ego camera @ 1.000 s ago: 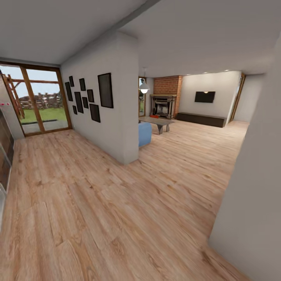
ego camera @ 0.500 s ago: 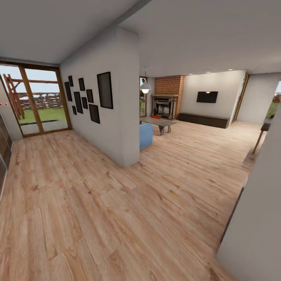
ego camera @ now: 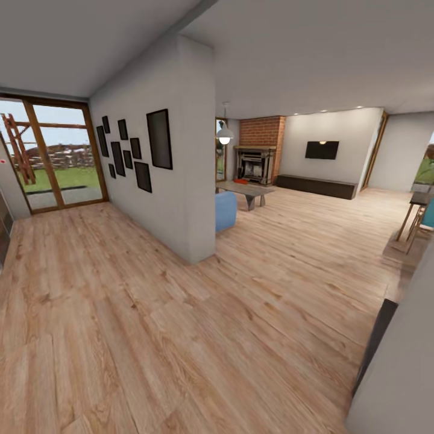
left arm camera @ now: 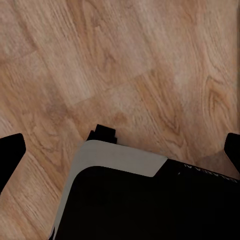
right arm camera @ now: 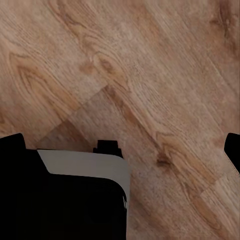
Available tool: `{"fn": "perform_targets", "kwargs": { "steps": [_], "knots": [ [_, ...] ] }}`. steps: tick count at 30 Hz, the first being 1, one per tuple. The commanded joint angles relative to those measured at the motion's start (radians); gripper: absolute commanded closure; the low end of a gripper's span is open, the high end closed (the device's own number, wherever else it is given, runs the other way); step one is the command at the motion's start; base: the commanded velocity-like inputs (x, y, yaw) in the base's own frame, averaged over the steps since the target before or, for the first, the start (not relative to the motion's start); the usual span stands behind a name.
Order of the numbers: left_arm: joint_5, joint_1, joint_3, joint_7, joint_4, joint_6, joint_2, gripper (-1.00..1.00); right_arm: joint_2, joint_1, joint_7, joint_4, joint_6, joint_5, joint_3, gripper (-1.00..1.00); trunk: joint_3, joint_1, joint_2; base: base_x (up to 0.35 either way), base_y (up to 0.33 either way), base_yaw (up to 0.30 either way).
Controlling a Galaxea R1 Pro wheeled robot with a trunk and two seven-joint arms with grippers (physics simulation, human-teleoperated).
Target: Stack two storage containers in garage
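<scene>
Transit step — living room [ego camera: 313, 199] ahead, upper right of frame. Small red object by fireplace [ego camera: 254, 164], possibly container; unconfirmed. Both grippers' fingers spread, empty. Next — drive on toward fireplace.

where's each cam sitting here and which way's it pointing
Head view: on the robot's head, facing forward down a hall toward the living room, with its brick chimney, wall TV and low bench; a small red thing sits by the fireplace, too small to identify.
Left wrist view: on the left arm, facing down at the wood floor; dark fingertips at both edges and the robot's base.
Right wrist view: on the right arm, likewise facing down; fingertips apart, the base again.
Shared: the same plank floor.
</scene>
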Motion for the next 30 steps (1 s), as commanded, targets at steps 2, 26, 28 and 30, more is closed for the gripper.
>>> {"fn": "perform_targets", "kwargs": {
  "steps": [2,26,28,30],
  "knots": [
    [0.006,0.000,-0.006,0.002,0.000,-0.001,0.000,-1.00,0.001,-0.001,-0.001,0.002,-0.004,-0.005,0.007,-1.00,-0.001,0.001,-0.001,0.321,0.000,0.000],
    [0.006,0.000,-0.006,0.002,0.000,-0.001,0.000,-1.00,0.001,-0.001,-0.001,0.002,-0.003,-0.005,0.007,-1.00,-0.001,0.001,-0.001,0.321,0.000,0.000],
    [0.006,0.000,-0.006,0.002,0.000,-0.001,0.000,-1.00,0.001,-0.001,-0.001,0.002,-0.003,-0.005,0.007,-1.00,-0.001,0.001,-0.001,0.321,0.000,0.000],
    [0.006,0.000,-0.007,0.002,0.000,-0.001,0.000,-1.00,0.000,-0.001,-0.001,0.002,-0.004,-0.005,0.007,-1.00,-0.001,0.001,-0.001,0.321,0.000,0.000]
  ]
}}
